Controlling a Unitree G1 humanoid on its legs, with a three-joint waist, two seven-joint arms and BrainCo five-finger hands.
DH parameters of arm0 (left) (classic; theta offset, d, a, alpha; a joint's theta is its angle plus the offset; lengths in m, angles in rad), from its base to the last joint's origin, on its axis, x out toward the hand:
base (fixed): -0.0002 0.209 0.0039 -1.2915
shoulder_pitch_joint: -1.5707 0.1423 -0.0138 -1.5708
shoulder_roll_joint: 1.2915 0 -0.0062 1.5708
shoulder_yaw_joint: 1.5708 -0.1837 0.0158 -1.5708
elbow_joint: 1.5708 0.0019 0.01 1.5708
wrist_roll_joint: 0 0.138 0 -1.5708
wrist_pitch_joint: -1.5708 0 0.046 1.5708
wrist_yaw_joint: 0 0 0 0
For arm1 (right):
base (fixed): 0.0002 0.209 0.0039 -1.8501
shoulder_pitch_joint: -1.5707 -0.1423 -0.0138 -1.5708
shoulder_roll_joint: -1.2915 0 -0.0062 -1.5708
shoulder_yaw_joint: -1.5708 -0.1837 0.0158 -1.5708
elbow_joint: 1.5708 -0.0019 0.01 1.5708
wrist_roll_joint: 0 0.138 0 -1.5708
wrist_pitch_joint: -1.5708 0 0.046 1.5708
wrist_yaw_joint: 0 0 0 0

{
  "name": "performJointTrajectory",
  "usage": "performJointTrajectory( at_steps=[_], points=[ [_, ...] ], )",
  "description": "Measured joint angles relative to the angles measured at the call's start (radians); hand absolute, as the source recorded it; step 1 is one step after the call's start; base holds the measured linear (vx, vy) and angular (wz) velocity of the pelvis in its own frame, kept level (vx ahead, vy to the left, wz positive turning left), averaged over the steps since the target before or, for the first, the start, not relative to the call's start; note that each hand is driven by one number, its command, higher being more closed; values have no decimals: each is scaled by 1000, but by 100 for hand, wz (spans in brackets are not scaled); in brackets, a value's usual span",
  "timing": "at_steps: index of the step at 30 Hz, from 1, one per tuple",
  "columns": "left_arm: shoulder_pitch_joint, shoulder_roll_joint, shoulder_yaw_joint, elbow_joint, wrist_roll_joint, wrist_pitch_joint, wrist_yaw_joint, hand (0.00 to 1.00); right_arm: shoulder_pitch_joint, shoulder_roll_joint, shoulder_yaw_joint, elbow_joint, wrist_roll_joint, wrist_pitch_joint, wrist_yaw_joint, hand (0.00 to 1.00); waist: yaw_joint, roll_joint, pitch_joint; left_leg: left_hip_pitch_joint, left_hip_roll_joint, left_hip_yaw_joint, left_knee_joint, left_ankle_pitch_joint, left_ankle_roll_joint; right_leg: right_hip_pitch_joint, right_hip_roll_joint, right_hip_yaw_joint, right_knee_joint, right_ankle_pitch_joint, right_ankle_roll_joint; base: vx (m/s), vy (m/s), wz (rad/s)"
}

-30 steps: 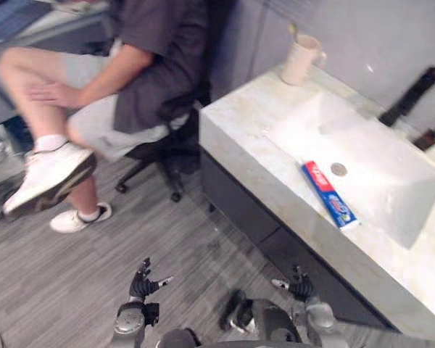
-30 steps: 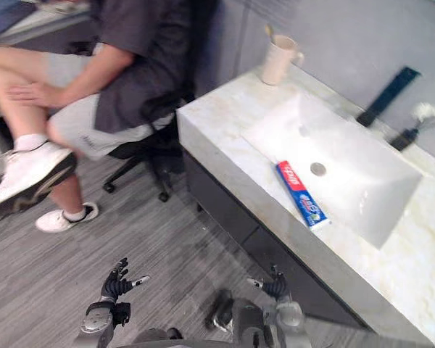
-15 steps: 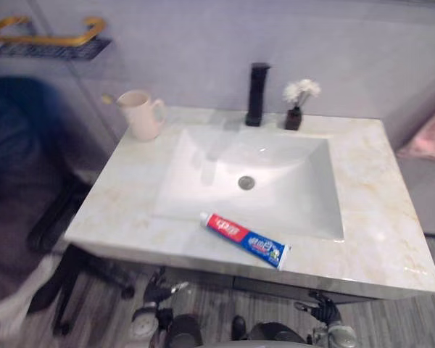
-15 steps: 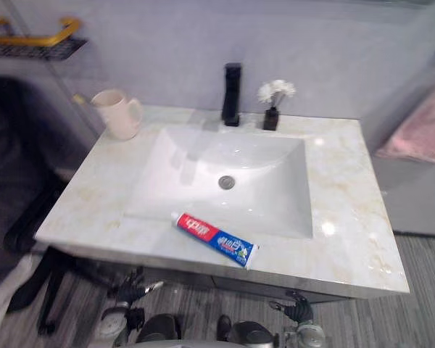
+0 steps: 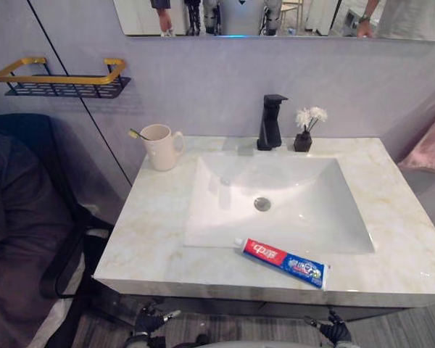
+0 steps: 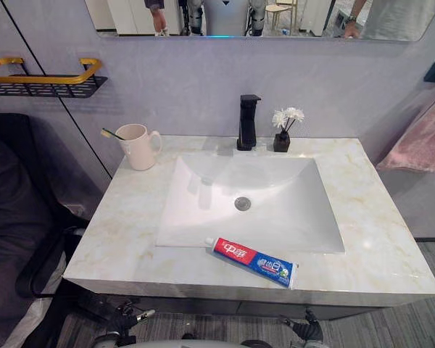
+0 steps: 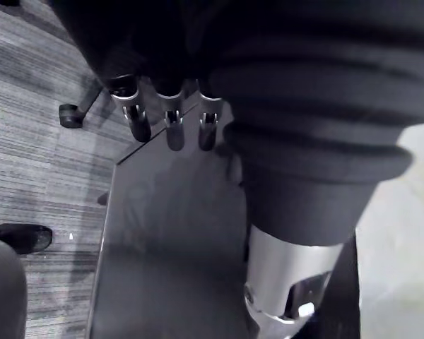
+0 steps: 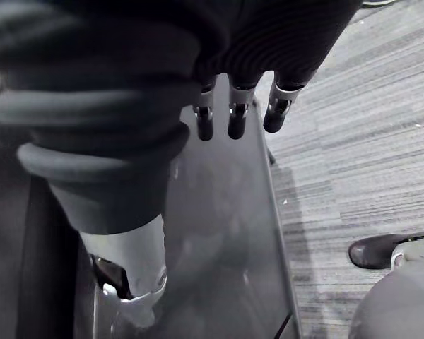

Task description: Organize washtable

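— On the near strip of the counter [image 5: 167, 250], just beside the sink [image 5: 217, 196], lies the toothpaste [image 5: 281, 261]. Hands?
— Below, the left hand [image 7: 171, 127] and right hand [image 8: 234, 120] hang loose-fingered, empty (well apart from it). A careless reach might nudge the toothpaste into the sink or off the edge.

The left hand [image 5: 151, 320] is hanging at the bottom edge, left of centre, its fingers [image 7: 174, 128] loosely extended and holding nothing. The right hand [image 5: 336, 331] is hanging at the bottom right, its fingers [image 8: 237, 117] equally relaxed and empty.
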Motion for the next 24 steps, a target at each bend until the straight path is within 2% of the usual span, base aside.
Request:
performJointTrajectory(
  at_steps=[8,13,16,19,21,22,24],
  points=[
    [-28,15,4,85,-77,0,8,0,-16,-3,-19,35,60,-1,-9,0,3,-2,3,9,0,-38,-5,1,0,45,-6,-58,-53,12,13,-47,-25,13],
    [-14,59,137,99,-86,0,21,0,-17,-15,-56,35,61,5,-19,0,6,-6,8,6,-1,-75,0,3,-3,70,-8,-111,-73,12,14,3,-40,24],
    [-10,104,251,56,-95,1,29,0,-14,-45,-55,35,59,9,-21,0,17,6,17,5,-2,-87,0,3,-3,75,-9,-119,-82,12,14,16,-34,9],
    [7,135,334,-142,-99,-3,51,0,10,-67,-56,34,58,9,-21,0,25,9,21,-3,-8,-120,1,3,-3,86,-13,-156,-88,13,12,27,-37,32],
    [35,133,359,-379,-126,-10,68,0,33,-82,-62,31,58,9,-21,0,27,16,21,-11,-20,-150,1,5,0,96,-21,-189,-92,12,14,32,-25,37],
    [42,130,363,-429,-131,-14,69,0,37,-83,-67,28,58,9,-22,0,28,18,22,-13,-22,-154,1,7,2,96,-22,-194,-92,12,14,28,-20,29],
    [60,105,403,-655,-157,-42,86,0,68,-82,-83,-10,57,8,-22,0,35,30,29,-19,-30,-168,1,9,6,96,-29,-212,-93,10,16,5,-7,20]
  ],
)
